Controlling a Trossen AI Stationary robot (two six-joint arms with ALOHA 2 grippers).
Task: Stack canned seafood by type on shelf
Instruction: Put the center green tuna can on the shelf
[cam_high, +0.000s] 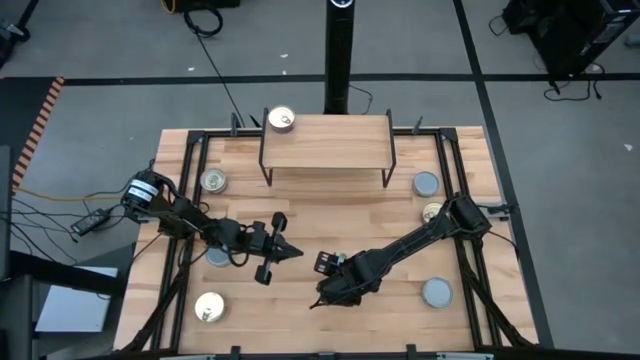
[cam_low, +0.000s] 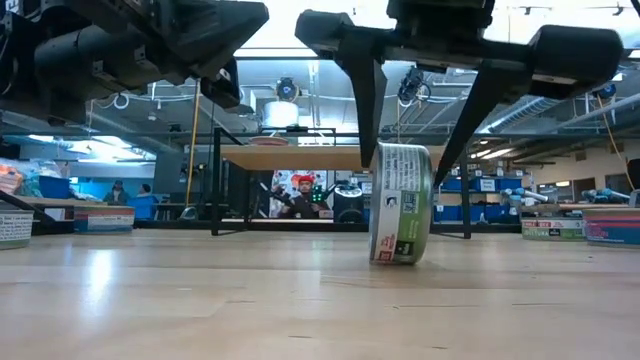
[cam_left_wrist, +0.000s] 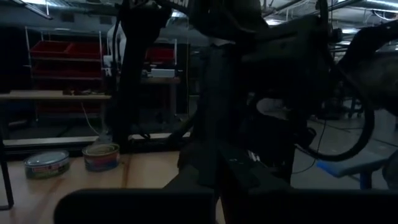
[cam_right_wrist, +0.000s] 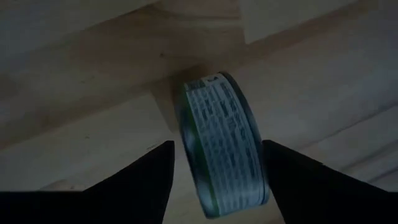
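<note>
worktop (cam_high: 330, 215): pale wood in jointed strips, smooth with a soft sheen
shelf (cam_high: 326, 141): light wood board on thin black wire legs
tin (cam_low: 400, 203): printed paper label (standing on edge)
fingers (cam_right_wrist: 146, 174): dark, matt

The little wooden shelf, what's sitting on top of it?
One gold-lidded tin sits at a back corner of the shelf. The rest of the top is bare. The board hides whatever is underneath from above.

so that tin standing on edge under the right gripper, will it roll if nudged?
Probably. The tin rests on its curved rim on the tabletop, so a nudge could roll or topple it. The right gripper straddles its flat faces, open; the metal looks rigid, possibly slick.
</note>
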